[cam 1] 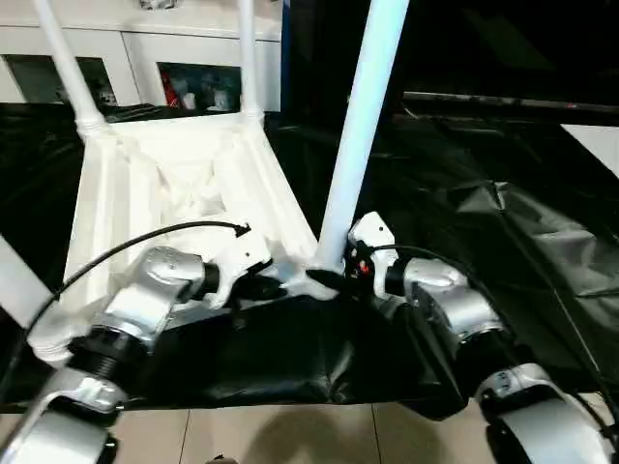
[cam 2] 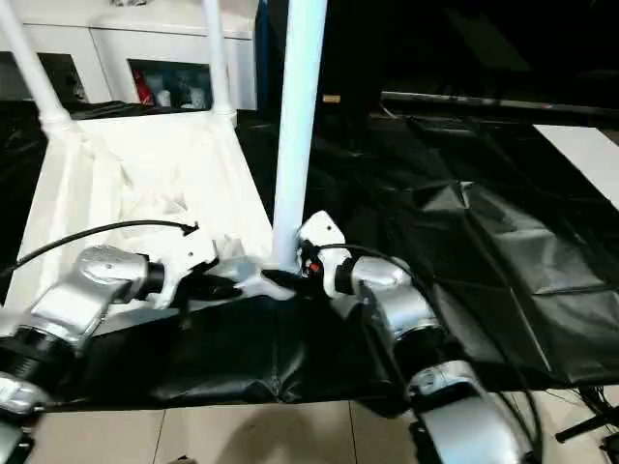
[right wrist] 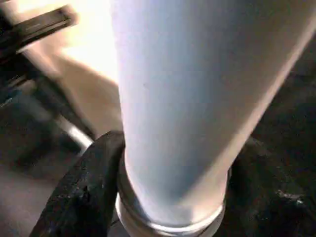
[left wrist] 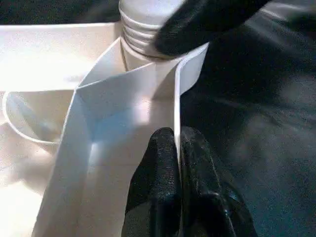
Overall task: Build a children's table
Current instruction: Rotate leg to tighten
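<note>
Two silver, rounded forearms with black ribbed joint rings, left arm (cam 1: 145,300) lower left, right arm (cam 1: 464,314) lower right, white wrist housings, thin black cable looping over the left wrist, matte black textured fingers (left wrist: 170,192).

bright white plastic against a dark, dim surround

the table top (cam 1: 184,184) glared, its ribs nearly washed out, while the black cloth (cam 2: 503,251) showed only soft sheen on its creases. the nearest leg (right wrist: 182,98) was blurred, filling the right wrist view out of focus.
</note>
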